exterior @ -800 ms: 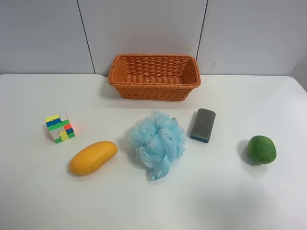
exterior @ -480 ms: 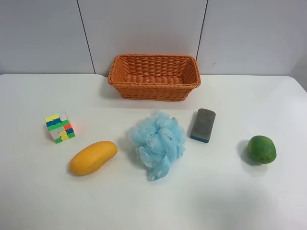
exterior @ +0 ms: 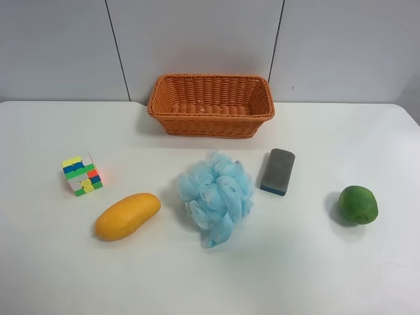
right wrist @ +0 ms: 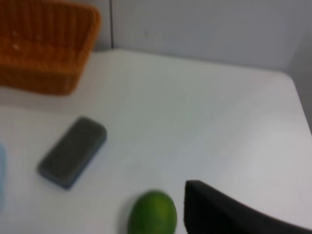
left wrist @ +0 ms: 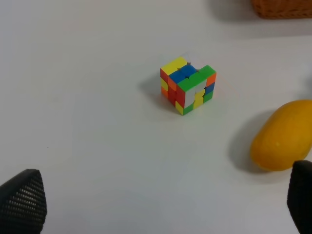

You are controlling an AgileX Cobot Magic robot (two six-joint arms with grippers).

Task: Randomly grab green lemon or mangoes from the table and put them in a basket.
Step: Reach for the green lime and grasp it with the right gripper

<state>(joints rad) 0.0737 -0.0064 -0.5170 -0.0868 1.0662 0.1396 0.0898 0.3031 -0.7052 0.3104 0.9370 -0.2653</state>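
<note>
The yellow-orange mango (exterior: 127, 216) lies on the white table (exterior: 52, 275) at the exterior high view's left front, and also shows in the left wrist view (left wrist: 282, 135). The green lemon (exterior: 357, 204) sits at that view's right. The orange wicker basket (exterior: 210, 105) stands empty at the back. No arm shows in the exterior high view. My left gripper (left wrist: 161, 200) is open and empty, with the mango beside one fingertip (left wrist: 302, 195). In the blurred right wrist view the lemon (right wrist: 152, 213) lies close beside one dark finger (right wrist: 229, 214); the other finger is out of view.
A multicoloured puzzle cube (exterior: 81, 174) sits behind the mango. A blue bath pouf (exterior: 216, 195) lies mid-table. A grey block with a blue base (exterior: 277, 171) lies between the pouf and the lemon. A grey panelled wall stands behind the basket.
</note>
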